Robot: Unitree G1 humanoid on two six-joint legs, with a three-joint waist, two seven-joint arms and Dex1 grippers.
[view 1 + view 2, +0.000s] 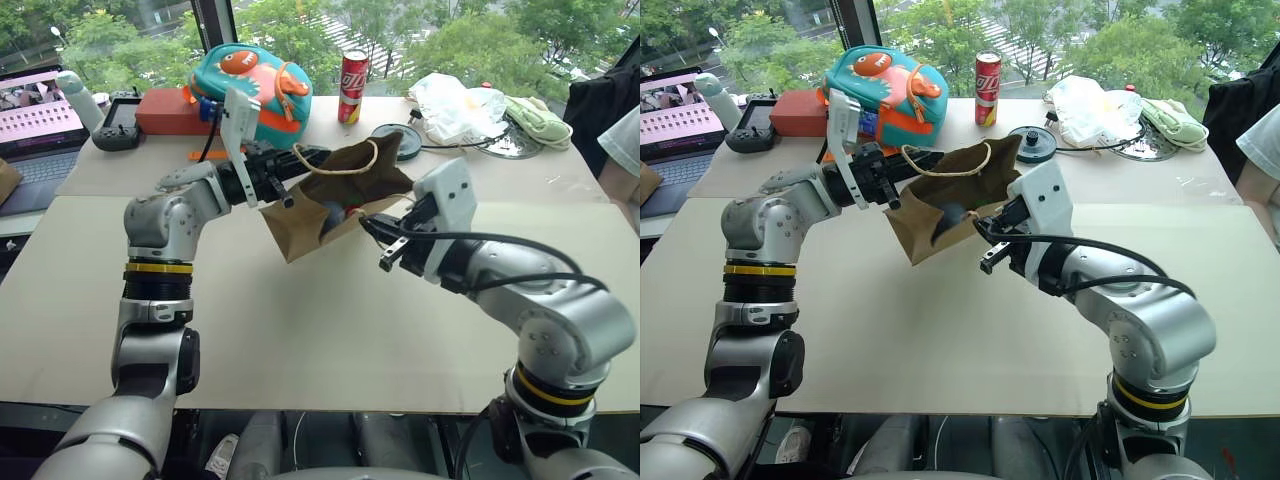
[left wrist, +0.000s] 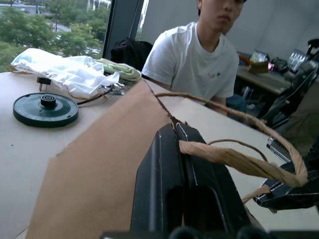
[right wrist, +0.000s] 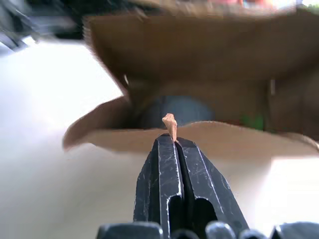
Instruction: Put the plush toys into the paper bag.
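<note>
The paper bag (image 1: 335, 195) hangs above the middle of the desk (image 1: 300, 320), held between two arms and clear of the surface. The left tool (image 2: 182, 149) is closed tight on the bag's upper edge where a cord handle (image 2: 239, 159) is fixed, and the right tool (image 3: 172, 142) is pinched shut on the near lip of the mouth. The bag lies tilted, its long axis running from the closed bottom, low and to the left, up to the mouth at the right and facing the near side. Inside the opening sits the pale grey-blue toy (image 3: 174, 112), with a green speck (image 3: 254, 121) beside it that may be the chili toy's tip, though the view is too blurred to be sure. To finish well, I would raise the mouth above the bottom with both grips kept level so the toys slide deep, then lower the bag upright onto the desk before letting go, avoiding any pull that tears the paper edge.
</note>
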